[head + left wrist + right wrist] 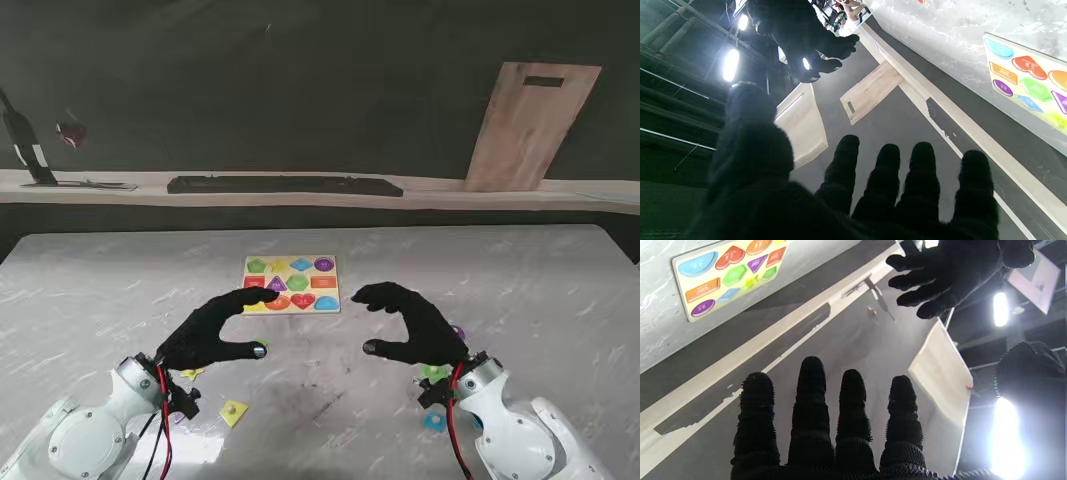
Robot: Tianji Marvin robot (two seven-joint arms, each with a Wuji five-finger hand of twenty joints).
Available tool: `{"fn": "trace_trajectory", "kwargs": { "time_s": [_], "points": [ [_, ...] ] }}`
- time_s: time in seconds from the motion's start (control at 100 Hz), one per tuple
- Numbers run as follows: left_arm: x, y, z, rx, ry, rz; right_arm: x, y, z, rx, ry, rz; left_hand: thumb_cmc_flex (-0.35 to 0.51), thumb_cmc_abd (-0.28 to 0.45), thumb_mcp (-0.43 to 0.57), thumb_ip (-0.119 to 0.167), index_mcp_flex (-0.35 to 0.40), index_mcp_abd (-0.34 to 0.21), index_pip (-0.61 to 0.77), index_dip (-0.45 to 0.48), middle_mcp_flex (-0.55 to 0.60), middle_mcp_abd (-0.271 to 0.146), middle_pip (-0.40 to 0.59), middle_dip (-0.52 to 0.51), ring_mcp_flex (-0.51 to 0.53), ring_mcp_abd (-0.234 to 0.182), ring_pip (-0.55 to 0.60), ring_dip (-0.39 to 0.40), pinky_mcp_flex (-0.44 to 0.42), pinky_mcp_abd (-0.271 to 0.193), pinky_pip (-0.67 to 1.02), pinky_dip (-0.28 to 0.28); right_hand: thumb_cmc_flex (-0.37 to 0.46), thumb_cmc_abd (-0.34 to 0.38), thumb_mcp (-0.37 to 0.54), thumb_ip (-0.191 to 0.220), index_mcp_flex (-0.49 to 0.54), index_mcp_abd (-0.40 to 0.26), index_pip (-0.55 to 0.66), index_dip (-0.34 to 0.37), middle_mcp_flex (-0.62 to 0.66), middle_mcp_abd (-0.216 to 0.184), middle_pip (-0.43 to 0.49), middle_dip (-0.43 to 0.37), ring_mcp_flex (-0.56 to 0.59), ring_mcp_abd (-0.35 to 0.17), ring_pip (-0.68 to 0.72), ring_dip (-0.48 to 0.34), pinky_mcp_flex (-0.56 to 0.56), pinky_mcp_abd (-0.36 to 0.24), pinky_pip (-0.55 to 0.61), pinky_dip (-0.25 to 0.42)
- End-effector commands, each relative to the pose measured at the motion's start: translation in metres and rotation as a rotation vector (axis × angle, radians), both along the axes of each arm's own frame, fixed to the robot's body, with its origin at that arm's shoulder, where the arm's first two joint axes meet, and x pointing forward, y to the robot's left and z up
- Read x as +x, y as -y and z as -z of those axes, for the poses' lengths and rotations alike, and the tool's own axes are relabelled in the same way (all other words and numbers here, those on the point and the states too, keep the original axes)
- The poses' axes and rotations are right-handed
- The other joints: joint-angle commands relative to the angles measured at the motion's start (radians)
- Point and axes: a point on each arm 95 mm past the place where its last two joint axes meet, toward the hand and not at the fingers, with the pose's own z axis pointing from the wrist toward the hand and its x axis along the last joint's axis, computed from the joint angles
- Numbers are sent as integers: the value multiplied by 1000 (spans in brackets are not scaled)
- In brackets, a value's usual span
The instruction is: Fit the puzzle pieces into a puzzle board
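The yellow puzzle board (291, 284) lies flat at the table's middle, its slots empty, with coloured bottoms; it also shows in the wrist views as the board (1027, 83) and the board (730, 276). My left hand (212, 330) in a black glove hovers just nearer to me than the board's left corner, fingers apart, holding nothing. My right hand (410, 322) hovers off the board's right corner, also open and empty. Loose pieces lie near the wrists: a yellow piece (234, 411), a green piece (434, 371), a blue piece (434, 421) and a purple piece (457, 330).
A dark bare patch shows on the ledge behind the table. A wooden cutting board (531, 125) leans against the back wall at the right. A dark stand (25, 145) is at the far left.
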Motion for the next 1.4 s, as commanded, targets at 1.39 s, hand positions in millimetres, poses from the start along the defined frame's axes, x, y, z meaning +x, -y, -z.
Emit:
{"fn": "trace_trajectory", "kwargs": {
  "time_s": [1.39],
  "points": [
    [13, -11, 20, 186, -10, -186, 126, -42, 60, -728, 92, 145, 81, 54, 13, 46, 21, -3, 34, 4, 44, -12, 61, 35, 17, -34, 66, 46, -4, -90, 115, 38, 212, 36, -99, 43, 28, 12, 67, 0, -3, 5, 149, 55, -43, -31, 188, 31, -28, -29, 129, -22]
  ]
}}
